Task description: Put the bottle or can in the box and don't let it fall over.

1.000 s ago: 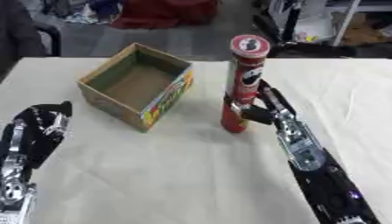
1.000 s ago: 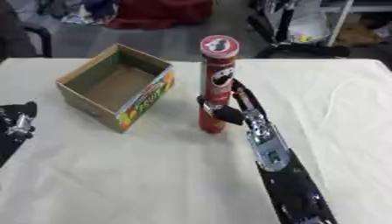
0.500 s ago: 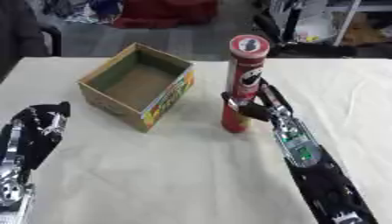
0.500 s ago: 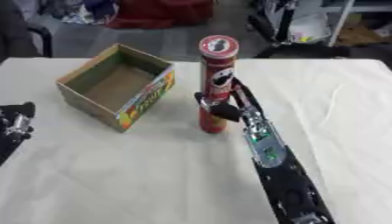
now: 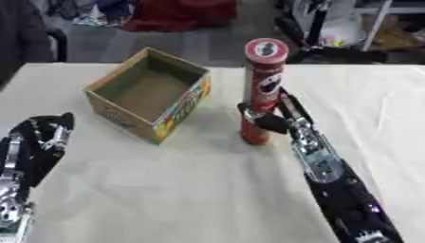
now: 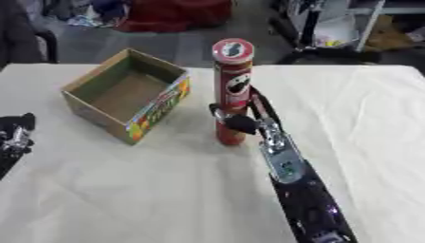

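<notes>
Left eye view: a tall red can (image 5: 262, 90) stands upright on the cream-covered table (image 5: 166, 190), just to the right of an open cardboard box (image 5: 149, 99) and apart from it. The box is empty inside, with a colourful print on its near right wall. The right hand (image 5: 270, 118) reaches up along its black and silver arm from the lower right and has its fingers curled round the lower part of the can, above the base. The left hand (image 5: 46, 137) lies at the lower left edge, fingers relaxed and pointing up, holding nothing, well apart from the box.

Right eye view: the can (image 6: 232, 90) again stands upright beside the box (image 6: 124, 99), its round lid facing the camera. The right hand (image 6: 236, 121) clasps it low on the body. Only the tip of the left hand (image 6: 15, 135) shows at the left edge.
</notes>
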